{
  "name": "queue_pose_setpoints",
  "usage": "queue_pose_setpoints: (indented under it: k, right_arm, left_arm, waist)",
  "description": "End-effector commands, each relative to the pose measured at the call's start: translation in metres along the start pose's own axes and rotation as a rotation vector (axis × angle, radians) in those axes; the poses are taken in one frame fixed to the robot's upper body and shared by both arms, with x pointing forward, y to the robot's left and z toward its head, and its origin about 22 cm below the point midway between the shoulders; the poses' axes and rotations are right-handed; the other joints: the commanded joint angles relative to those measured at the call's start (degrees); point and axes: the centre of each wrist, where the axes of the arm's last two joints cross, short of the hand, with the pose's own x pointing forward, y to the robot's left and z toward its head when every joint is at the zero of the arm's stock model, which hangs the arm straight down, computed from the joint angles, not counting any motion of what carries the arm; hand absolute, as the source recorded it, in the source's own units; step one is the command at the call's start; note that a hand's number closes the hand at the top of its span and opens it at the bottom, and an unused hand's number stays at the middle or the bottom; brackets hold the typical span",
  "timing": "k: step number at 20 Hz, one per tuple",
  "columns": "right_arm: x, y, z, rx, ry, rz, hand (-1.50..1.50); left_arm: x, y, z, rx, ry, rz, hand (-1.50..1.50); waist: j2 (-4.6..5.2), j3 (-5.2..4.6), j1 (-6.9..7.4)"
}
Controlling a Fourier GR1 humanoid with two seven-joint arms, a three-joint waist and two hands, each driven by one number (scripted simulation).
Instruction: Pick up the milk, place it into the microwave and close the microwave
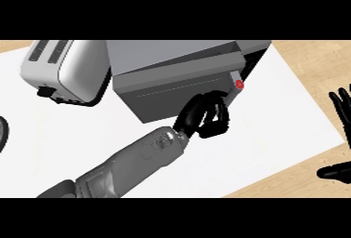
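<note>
No sight of the milk anywhere on the worktop [281, 135]; hidden, and cannot tell whether inside the microwave [171, 60] or elsewhere. As for that microwave: at the back middle of the white worktop, a grey box set askew, long axis running from lower left to upper right, front face toward the view's lower edge. Hard to make out whether the door is fully shut; only a dark frame at the right end, close under the top of the view. On a narrow strip at the front's right, a red button [239, 84]. Just below it, the left hand [205, 116] against the front's lower right corner, covering it, fingers [221, 122] curled in with nothing seen inside them. Just beside the microwave on its left, a white toaster [65, 69] with two slots on top. At the far left edge, a dark curved thing [3, 132], mostly cut off. At the right edge, the right hand [341, 109] resting, fingers straight and up, partly out of view.
</note>
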Motion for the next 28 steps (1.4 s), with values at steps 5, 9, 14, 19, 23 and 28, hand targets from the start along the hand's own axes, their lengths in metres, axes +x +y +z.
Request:
queue_pose_setpoints:
  k: [5,9,14,19,23,28]
  right_arm:
    - [0.011,-0.002,-0.024,0.11,-0.044,-0.058,-1.5]
    - [0.015,0.003,-0.036,0.181,-0.057,-0.109,-1.5]
    - [0.018,0.011,-0.048,0.258,-0.029,-0.131,-1.5]
    - [0.042,0.023,-0.078,0.48,-0.056,-0.096,1.5]
    - [0.049,0.045,-0.09,0.604,-0.091,-0.139,1.5]
    - [0.057,0.057,-0.093,0.668,-0.087,-0.144,1.5]
  left_arm:
    - [0.055,0.002,-0.03,0.017,-0.141,0.026,1.5]
    - [0.059,0.007,-0.036,0.053,-0.139,0.039,1.5]
    - [0.059,0.007,-0.038,0.077,-0.134,0.032,1.5]
    - [0.055,0.006,-0.035,0.074,-0.128,0.041,1.5]
    - [0.055,0.006,-0.036,0.082,-0.126,0.042,1.5]
    - [0.054,0.006,-0.036,0.11,-0.121,0.052,1.5]
  waist:
    - [0.16,0.13,-2.51]
    - [0.56,0.17,-3.41]
    - [0.74,0.29,-3.6]
    - [0.29,0.16,-3.69]
    - [0.21,0.28,-4.29]
    - [-0.14,0.34,-5.91]
